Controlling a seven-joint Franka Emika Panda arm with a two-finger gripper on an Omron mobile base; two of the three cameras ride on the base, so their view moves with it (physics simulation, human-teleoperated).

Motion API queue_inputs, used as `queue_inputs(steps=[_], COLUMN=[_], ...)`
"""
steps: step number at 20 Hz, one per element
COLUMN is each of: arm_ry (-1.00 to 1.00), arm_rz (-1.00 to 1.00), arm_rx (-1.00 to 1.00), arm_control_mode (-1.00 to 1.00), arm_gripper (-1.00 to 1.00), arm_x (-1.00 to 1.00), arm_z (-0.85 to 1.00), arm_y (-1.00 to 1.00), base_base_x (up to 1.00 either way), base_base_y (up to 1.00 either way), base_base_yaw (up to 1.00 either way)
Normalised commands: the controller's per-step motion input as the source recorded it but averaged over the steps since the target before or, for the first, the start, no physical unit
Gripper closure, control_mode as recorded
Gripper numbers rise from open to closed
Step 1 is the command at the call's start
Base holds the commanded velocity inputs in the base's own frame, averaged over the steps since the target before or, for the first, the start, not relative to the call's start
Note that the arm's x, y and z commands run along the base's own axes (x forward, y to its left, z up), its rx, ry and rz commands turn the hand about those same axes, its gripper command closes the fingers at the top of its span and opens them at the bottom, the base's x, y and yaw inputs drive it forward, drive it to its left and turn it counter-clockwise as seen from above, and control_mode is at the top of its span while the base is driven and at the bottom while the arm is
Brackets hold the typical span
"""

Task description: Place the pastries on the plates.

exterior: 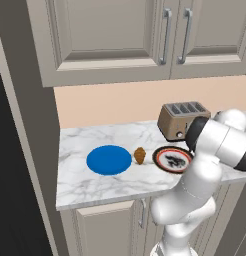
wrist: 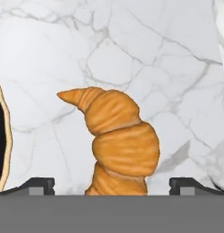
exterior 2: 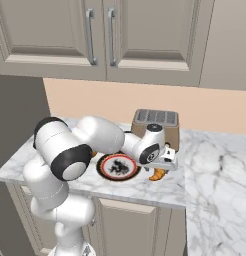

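where marble veins run, ridged golden croissant [wrist: 120, 141] between spread end effector [wrist: 112, 185] tips

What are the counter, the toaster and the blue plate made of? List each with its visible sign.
Counter: looks like polished marble, white with grey veining.
Toaster: seemingly brushed metal, tan with a dull sheen and dark slots.
Blue plate: possibly glazed ceramic or plastic; flat, uniform bright blue, no texture to settle it.

Two pastries lie on the bench: one [exterior: 140, 155] between the plates, another [exterior 2: 157, 174] right of the patterned plate. Two plates: one blue [exterior: 109, 160], one patterned [exterior 2: 117, 167]. One toaster [exterior: 183, 120], apparently with four slots. Three cabinet handles in all.
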Motion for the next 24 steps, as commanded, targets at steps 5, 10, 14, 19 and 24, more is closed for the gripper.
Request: queue_inputs(steps=[5, 10, 14, 19, 24], arm_ry=[0.02, 0.02, 0.04, 0.09, 0.0], arm_rz=[0.0, 0.0, 0.0, 0.0, 0.0], arm_rx=[0.01, 0.01, 0.0, 0.04, 0.14], arm_control_mode=[-1.0, -1.0, -1.0, -1.0, -1.0], arm_gripper=[-1.0, -1.0, 1.0, 1.0, 1.0], arm_x=[0.15, 0.13, 0.16, 0.22, 0.05], arm_z=[-0.2, -0.19, -0.21, -0.3, 0.3], arm_y=[-0.09, -0.08, -0.08, 0.0, 0.0], base_base_x=[0.0, 0.0, 0.0, 0.0, 0.0], base_base_y=[0.0, 0.0, 0.0, 0.0, 0.0], base_base_yaw=[0.0, 0.0, 0.0, 0.0, 0.0])
